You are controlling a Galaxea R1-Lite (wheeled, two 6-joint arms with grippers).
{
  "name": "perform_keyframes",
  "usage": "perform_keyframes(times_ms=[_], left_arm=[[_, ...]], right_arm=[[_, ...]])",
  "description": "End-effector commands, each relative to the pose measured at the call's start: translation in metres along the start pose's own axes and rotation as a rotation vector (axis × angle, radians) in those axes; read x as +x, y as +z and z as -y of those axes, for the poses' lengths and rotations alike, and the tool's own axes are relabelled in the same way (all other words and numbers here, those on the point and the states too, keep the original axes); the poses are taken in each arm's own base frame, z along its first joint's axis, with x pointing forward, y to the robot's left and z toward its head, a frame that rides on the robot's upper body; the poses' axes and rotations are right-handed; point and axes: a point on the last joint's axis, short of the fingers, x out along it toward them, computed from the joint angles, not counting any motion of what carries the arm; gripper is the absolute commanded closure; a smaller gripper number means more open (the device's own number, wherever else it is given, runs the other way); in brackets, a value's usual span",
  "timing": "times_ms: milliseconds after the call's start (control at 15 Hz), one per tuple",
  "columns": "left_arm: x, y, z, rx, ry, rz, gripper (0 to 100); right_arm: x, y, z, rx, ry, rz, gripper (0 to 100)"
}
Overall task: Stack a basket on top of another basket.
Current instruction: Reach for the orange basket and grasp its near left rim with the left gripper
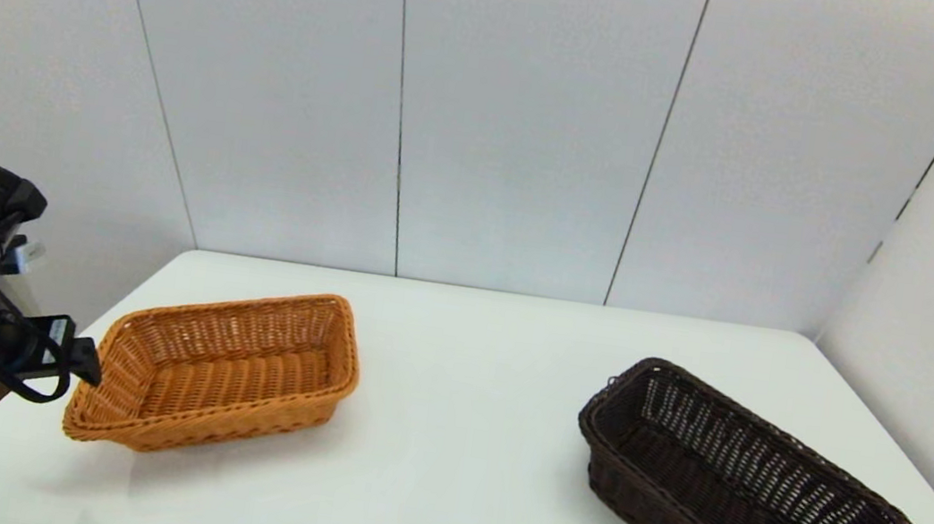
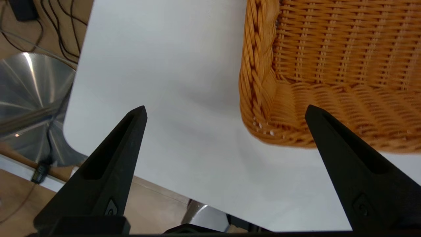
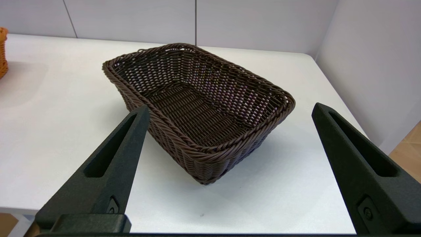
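From the head camera, the white table (image 1: 471, 371) carried two woven baskets set well apart. The orange basket (image 1: 223, 370) lay on the robot's left side, a rectangular wicker tray with flared sides and a thick braided rim, its floor ribbed in tight rows. The dark brown basket (image 1: 747, 497) sat on the right near the table's front edge, longer and almost black, its walls an open lattice through which the pale table showed. The left gripper (image 1: 85, 363) hung at the table's left edge, its black tip just beside the orange basket's near-left corner. Smooth grey wall panels (image 1: 522, 116) stood behind the table.

In the left wrist camera, the two tapered black fingers (image 2: 108, 171) of the left gripper (image 2: 225, 112) stood spread wide, holding nothing. The orange basket's (image 2: 329, 65) corner filled the space beyond them, its plaited rim running down to a rounded, tightly coiled corner; one finger overlapped the basket's edge in the picture, but contact could not be judged. A shiny metal base (image 2: 29, 98) and cables lay on the floor past the table's rounded corner.

In the right wrist camera, the right gripper (image 3: 230, 110) was likewise spread wide and empty, held back from the dark brown basket (image 3: 200, 108), which rested on the table between its matte, grainy fingers (image 3: 111, 164). The twisted rope-like rim and netted sides were plain.
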Motion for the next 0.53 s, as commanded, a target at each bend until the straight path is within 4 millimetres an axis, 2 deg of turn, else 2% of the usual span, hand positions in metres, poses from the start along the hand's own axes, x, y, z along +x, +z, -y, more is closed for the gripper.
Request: perform_keyframes(times_ms=[67, 200, 400, 533], left_arm=[[0.015, 0.009, 0.005, -0.017, -0.057, -0.047, 0], [0.018, 0.014, 0.007, -0.061, -0.106, -0.059, 0], [0.037, 0.023, 0.011, -0.091, -0.098, -0.099, 0], [0.042, 0.024, 0.011, -0.092, -0.093, -0.108, 0]], right_arm=[[0.000, 0.000, 0.000, -0.001, -0.001, -0.003, 0], [0.000, 0.000, 0.000, -0.001, 0.001, -0.003, 0], [0.000, 0.000, 0.000, -0.001, 0.001, -0.003, 0], [0.000, 0.000, 0.000, -0.001, 0.001, -0.003, 0]])
